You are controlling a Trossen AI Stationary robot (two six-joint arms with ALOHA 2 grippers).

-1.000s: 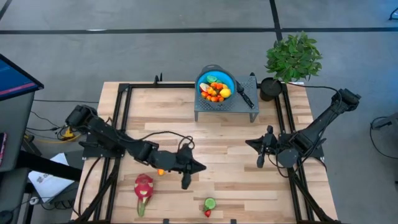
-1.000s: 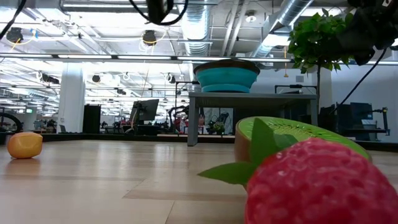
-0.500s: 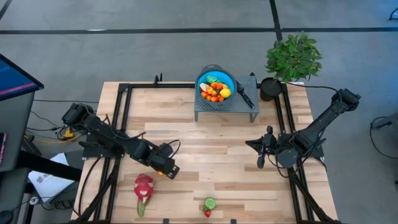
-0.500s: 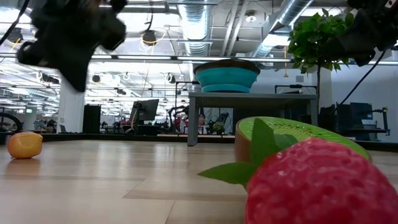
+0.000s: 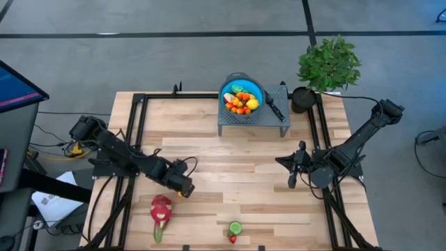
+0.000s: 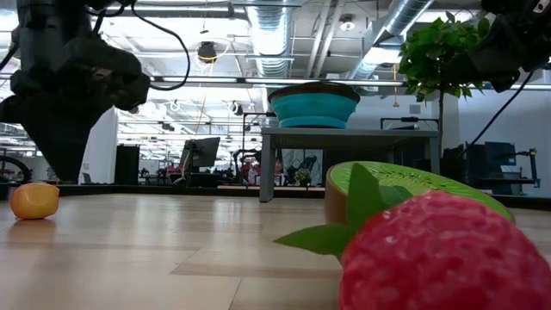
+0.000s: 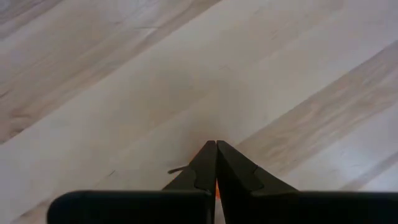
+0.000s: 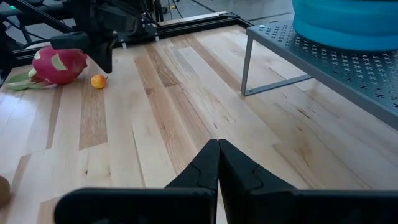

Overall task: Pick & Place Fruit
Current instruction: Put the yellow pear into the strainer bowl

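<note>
A small orange fruit (image 6: 34, 200) lies on the wooden table near the left side, next to a pink-red dragon fruit (image 5: 161, 209). My left gripper (image 5: 185, 188) hangs just above the orange fruit, shut and pointing steeply down. In the left wrist view an orange sliver (image 7: 217, 188) shows behind the closed fingers. In the right wrist view the gripper's tip (image 8: 106, 65) stands a little above the fruit (image 8: 98, 81). My right gripper (image 5: 292, 183) waits shut at the right side. A kiwi half (image 5: 235, 227) and a strawberry (image 5: 233, 238) rest at the near edge.
A blue bowl (image 5: 226, 89) holding several small fruits sits on a grey metal rack (image 5: 279, 120) at the far middle, with a black-handled knife (image 5: 274, 106) beside it. A potted plant (image 5: 329, 63) stands at the far right corner. Black rails (image 5: 132, 139) run along both table sides.
My left gripper has pulled back toward the table's left edge, tipped from nearly level to pointing steeply down, rolled about its own axis, and sunk toward the small orange fruit. Its fingers stayed shut. The fruits have not moved.
</note>
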